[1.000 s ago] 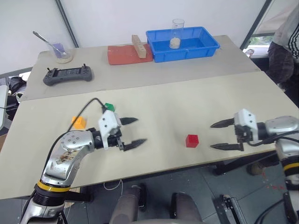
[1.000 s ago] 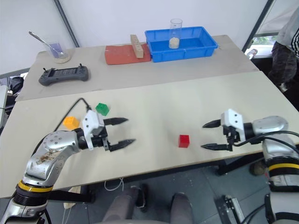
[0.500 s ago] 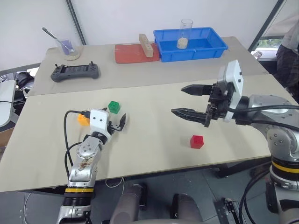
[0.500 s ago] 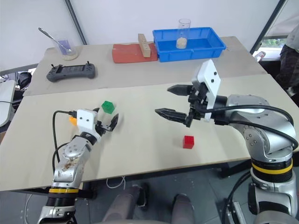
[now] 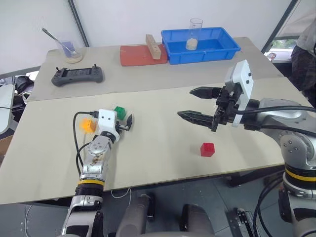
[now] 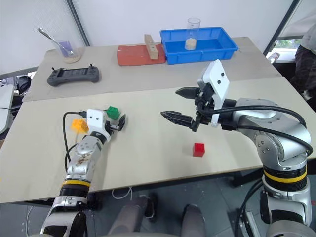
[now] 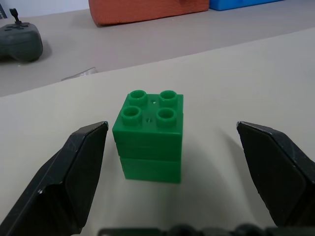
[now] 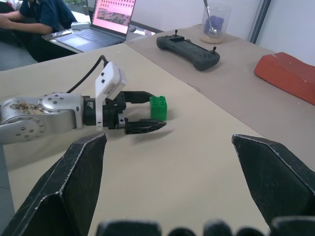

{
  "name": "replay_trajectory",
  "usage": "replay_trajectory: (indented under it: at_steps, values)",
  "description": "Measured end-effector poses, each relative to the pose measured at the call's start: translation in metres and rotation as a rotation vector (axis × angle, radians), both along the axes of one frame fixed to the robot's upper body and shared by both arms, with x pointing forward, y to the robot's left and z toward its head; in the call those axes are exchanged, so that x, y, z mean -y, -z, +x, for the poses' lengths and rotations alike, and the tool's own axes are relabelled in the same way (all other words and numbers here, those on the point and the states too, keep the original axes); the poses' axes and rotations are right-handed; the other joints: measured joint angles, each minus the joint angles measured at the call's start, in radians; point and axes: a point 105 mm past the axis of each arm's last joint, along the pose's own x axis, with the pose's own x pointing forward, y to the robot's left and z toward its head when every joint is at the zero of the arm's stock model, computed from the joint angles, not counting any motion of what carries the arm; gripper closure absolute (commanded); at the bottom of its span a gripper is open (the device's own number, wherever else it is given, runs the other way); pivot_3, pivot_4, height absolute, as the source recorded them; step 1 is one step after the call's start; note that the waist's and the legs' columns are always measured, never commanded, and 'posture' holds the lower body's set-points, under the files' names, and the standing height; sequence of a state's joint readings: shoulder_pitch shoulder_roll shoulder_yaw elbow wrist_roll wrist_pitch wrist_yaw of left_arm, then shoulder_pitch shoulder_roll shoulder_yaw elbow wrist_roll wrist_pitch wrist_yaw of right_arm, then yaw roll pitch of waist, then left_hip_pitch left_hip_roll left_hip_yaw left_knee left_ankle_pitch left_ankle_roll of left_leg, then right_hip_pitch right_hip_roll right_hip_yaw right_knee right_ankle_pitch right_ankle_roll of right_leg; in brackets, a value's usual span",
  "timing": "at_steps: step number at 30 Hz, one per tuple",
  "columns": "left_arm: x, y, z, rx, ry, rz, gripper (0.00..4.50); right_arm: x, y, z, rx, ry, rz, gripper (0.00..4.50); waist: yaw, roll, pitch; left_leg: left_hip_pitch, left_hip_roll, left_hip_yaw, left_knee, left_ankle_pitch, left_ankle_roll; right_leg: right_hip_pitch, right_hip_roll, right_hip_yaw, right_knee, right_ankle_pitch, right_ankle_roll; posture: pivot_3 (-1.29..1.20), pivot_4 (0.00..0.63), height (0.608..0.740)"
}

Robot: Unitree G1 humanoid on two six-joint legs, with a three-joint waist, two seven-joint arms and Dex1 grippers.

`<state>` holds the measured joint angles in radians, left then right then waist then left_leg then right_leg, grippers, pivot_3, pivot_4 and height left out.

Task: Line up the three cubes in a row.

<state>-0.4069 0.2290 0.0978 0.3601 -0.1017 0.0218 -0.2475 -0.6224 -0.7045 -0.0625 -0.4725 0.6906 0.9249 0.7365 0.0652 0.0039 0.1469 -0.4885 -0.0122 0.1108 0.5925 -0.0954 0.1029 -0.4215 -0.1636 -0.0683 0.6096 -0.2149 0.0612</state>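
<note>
The green cube [image 7: 150, 137], a studded plastic block, is being framed on the near tabletop [image 5: 163, 163] by the left end effector [image 7: 177, 172], whose two black fingers are spread wide on either side of it without touching. The orange cube [image 5: 87, 125] is lying just to the left of the green one, beside the left arm. The red cube [image 5: 208, 149] is sitting well apart to the right, near the front edge, so no row is yet being formed.

Compared with a second ago, the left end effector is now being lowered and swung leftward to point forward, so that the green cube, formerly off to the side of its fingers, is now lying between them; a grasp appears to be the next step. The right end effector [image 5: 197, 103], a second ago low beside the red cube, is now being held raised and swung leftward above the middle of the tabletop, its fingers released and empty, pointing left toward the green cube.

On the far tabletop, a blue tray [image 5: 224, 49], a red board [image 5: 136, 57] and a dark controller [image 5: 77, 76] are being left untouched.
</note>
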Motion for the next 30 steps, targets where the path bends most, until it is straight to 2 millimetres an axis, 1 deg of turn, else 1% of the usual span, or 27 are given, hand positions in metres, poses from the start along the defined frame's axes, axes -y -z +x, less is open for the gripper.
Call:
replay_trajectory:
  at_steps: [1, 2, 3, 4, 5, 6, 12, 14, 15, 17, 19, 21, 23, 25, 27, 30]
  values:
    - [-0.001, 0.002, 0.001, -0.007, -0.004, -0.002, 0.84, 0.0, 0.0, 0.0, 0.001, 0.002, -0.001, 0.0, 0.0, 0.0, 0.0, 0.0, 0.0, 0.0, 0.0, 0.0, 0.0, 0.0, 0.0, 0.0, 0.0, 0.001, 0.002, 0.0, 0.15, 0.74]
    - [-0.001, 0.002, 0.001, 0.002, -0.004, -0.001, 1.27, 0.0, 0.0, 0.0, 0.002, 0.005, -0.002, 0.0, -0.001, 0.0, 0.0, 0.0, 0.001, 0.0, 0.0, 0.0, 0.0, 0.0, 0.001, 0.0, 0.0, 0.002, 0.003, 0.0, 0.15, 0.74]
    - [-0.001, 0.002, 0.001, 0.006, -0.004, -0.001, 1.79, 0.001, 0.0, 0.0, 0.004, 0.007, -0.003, 0.0, -0.001, 0.0, 0.0, 0.0, 0.001, 0.0, 0.0, 0.0, 0.0, 0.0, 0.001, 0.0, 0.0, 0.002, 0.003, 0.0, 0.15, 0.74]
    - [-0.001, 0.002, 0.001, 0.009, -0.003, -0.002, 2.14, 0.0, -0.001, 0.0, 0.007, 0.009, -0.004, 0.0, -0.001, 0.0, 0.0, 0.0, 0.002, 0.0, 0.0, 0.0, 0.0, 0.0, 0.001, 0.0, 0.0, 0.002, 0.003, 0.0, 0.15, 0.74]
    - [-0.001, 0.002, 0.001, 0.011, -0.002, -0.002, 2.71, 0.001, -0.001, 0.0, 0.011, 0.011, -0.006, 0.0, -0.001, 0.0, 0.0, 0.0, 0.002, 0.0, 0.001, 0.0, 0.0, 0.0, 0.001, -0.001, 0.0, 0.002, 0.003, 0.0, 0.15, 0.74]
    - [-0.001, 0.002, 0.001, 0.011, -0.001, -0.002, 3.15, 0.001, -0.001, 0.0, 0.012, 0.012, -0.007, 0.0, -0.001, 0.0, 0.0, 0.0, 0.002, 0.0, 0.001, 0.0, 0.0, 0.0, 0.001, -0.001, 0.0, 0.002, 0.003, 0.0, 0.15, 0.74]
    - [0.001, 0.002, 0.001, 0.008, 0.017, -0.023, 3.19, 0.003, 0.004, -0.001, -0.003, 0.026, -0.014, 0.0, -0.001, 0.0, 0.0, 0.0, 0.002, 0.0, 0.001, 0.0, 0.0, 0.0, 0.001, -0.001, 0.0, 0.002, 0.002, 0.0, 0.15, 0.74]
    - [0.008, 0.0, -0.002, 0.004, 0.082, -0.029, 3.19, 0.005, 0.006, -0.001, -0.007, 0.031, -0.018, 0.0, 0.0, 0.0, 0.0, -0.001, 0.002, 0.0, 0.001, 0.0, 0.0, 0.0, 0.001, -0.001, -0.001, 0.002, 0.002, 0.0, 0.15, 0.74]
    - [0.015, -0.003, -0.005, 0.004, 0.143, -0.03, 3.19, 0.007, 0.008, -0.002, -0.013, 0.032, -0.025, 0.0, 0.0, 0.0, 0.0, -0.001, 0.002, 0.0, 0.001, 0.0, 0.0, 0.0, 0.001, -0.001, -0.001, 0.002, 0.002, 0.0, 0.15, 0.74]
    - [0.036, -0.013, -0.018, 0.006, 0.34, 0.007, 3.19, 0.015, 0.014, -0.004, -0.03, 0.032, -0.053, 0.0, 0.001, 0.0, 0.0, -0.003, 0.002, 0.001, 0.001, 0.0, 0.0, -0.002, 0.001, -0.003, -0.001, -0.001, -0.004, 0.0, 0.15, 0.74]
    - [0.057, -0.027, -0.037, 0.019, 0.589, 0.082, 3.19, 0.026, 0.019, -0.009, -0.038, 0.023, -0.089, 0.0, 0.0, 0.0, 0.0, -0.003, 0.002, 0.001, 0.001, 0.0, 0.0, -0.002, 0.002, -0.003, -0.001, -0.001, -0.004, 0.0, 0.15, 0.74]
    - [0.07, -0.033, -0.055, 0.013, 0.784, 0.151, 3.19, 0.035, 0.027, -0.015, -0.046, 0.001, -0.137, 0.0, -0.003, 0.0, 0.0, -0.002, 0.004, 0.003, 0.001, 0.0, 0.0, -0.001, 0.003, -0.002, -0.002, -0.001, -0.005, 0.0, 0.15, 0.74]
    - [0.083, -0.028, -0.072, -0.022, 0.954, 0.208, 3.19, 0.045, 0.038, -0.021, -0.071, -0.022, -0.168, 0.0, -0.003, 0.0, 0.0, -0.002, 0.005, 0.003, 0.001, 0.0, 0.0, -0.001, 0.003, -0.003, -0.002, -0.001, -0.005, 0.0, 0.15, 0.74]
    - [0.095, -0.018, -0.085, -0.06, 1.085, 0.227, 3.19, 0.053, 0.047, -0.027, -0.101, -0.042, -0.191, 0.0, -0.003, 0.0, 0.0, -0.002, 0.006, 0.003, 0.002, 0.0, 0.0, -0.001, 0.003, -0.003, -0.003, -0.001, -0.005, 0.0, 0.15, 0.74]
    - [0.109, -0.012, -0.095, -0.07, 1.183, 0.232, 3.19, 0.056, 0.051, -0.033, -0.121, -0.067, -0.208, 0.0, -0.004, 0.0, 0.0, -0.003, 0.007, 0.003, 0.003, 0.0, 0.0, -0.001, 0.003, -0.003, -0.003, -0.001, -0.005, 0.0, 0.15, 0.74]
    - [0.124, -0.006, -0.104, -0.066, 1.266, 0.24, 3.19, 0.06, 0.057, -0.043, -0.136, -0.092, -0.246, 0.0, -0.003, 0.0, 0.0, -0.003, 0.009, 0.003, 0.005, -0.001, 0.001, -0.001, 0.004, -0.003, -0.003, -0.001, -0.005, 0.0, 0.15, 0.74]
